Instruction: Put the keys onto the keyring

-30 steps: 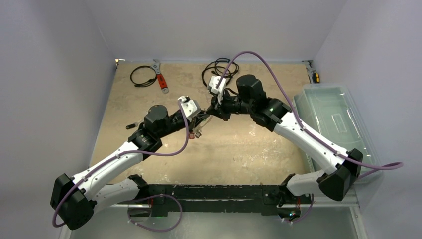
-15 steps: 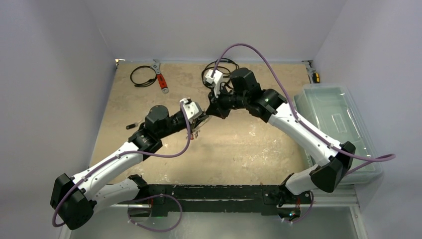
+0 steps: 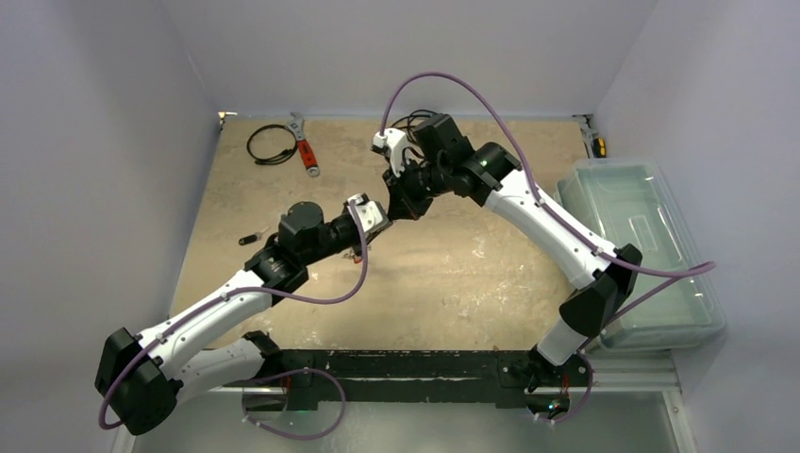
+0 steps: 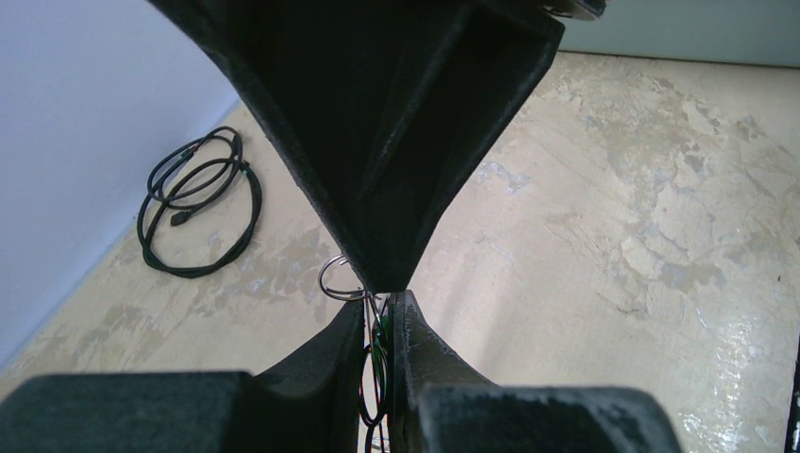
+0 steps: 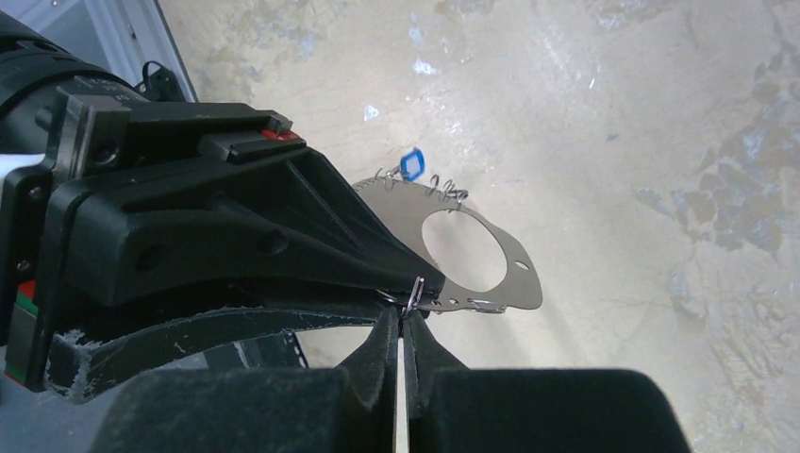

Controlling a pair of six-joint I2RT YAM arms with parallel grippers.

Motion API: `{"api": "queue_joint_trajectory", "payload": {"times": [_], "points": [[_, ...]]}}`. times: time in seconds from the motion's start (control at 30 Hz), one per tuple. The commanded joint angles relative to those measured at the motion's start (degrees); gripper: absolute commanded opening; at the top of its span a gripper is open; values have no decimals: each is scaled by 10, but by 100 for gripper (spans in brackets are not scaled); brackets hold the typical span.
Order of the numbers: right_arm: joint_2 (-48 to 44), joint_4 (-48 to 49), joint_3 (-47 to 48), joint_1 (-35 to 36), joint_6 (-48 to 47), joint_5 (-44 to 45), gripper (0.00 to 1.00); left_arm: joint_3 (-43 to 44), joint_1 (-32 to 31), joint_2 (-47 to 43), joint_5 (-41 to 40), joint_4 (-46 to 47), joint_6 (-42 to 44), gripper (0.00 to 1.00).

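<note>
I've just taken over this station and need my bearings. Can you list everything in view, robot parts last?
keyring: one, silvery flat plate with an oval hole, held above the table
blue tag: one, blue, at the keyring's far edge
small wire ring: one, silver, at the keyring's near edge
wrench: one, red handle, far left of the table
cable coils: two, black, far edge; one beside the wrench, one partly behind the right arm
small dark object: one, left side; too small to identify
bin: one, clear plastic, right of the table
table: one, worn beige
left gripper: shut on the keyring
right gripper: shut on the small wire ring
</note>
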Motion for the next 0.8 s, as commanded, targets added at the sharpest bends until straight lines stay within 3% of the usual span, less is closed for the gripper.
{"api": "queue_joint_trajectory", "payload": {"times": [0.0, 0.23, 0.33, 0.37, 0.43, 0.53, 0.77], "points": [[27, -81, 39, 8, 1, 3, 0, 4, -5, -23, -4, 72, 36, 0], [33, -85, 52, 9, 2, 4, 1, 1, -5, -35, -15, 65, 51, 0], [16, -34, 36, 8, 14, -13, 19, 2, -5, -36, -11, 69, 44, 0], [5, -5, 28, 8, 20, -10, 29, 2, -5, -36, -10, 72, 37, 0], [-22, 60, 9, 8, 34, 5, 40, 2, -5, -35, -7, 79, 23, 0], [-85, 181, -38, 8, 61, 74, 43, 1, -5, -33, -7, 101, -15, 0], [-349, 613, -354, 8, 89, 178, 56, 4, -1, -25, 4, 134, -68, 0]]}}
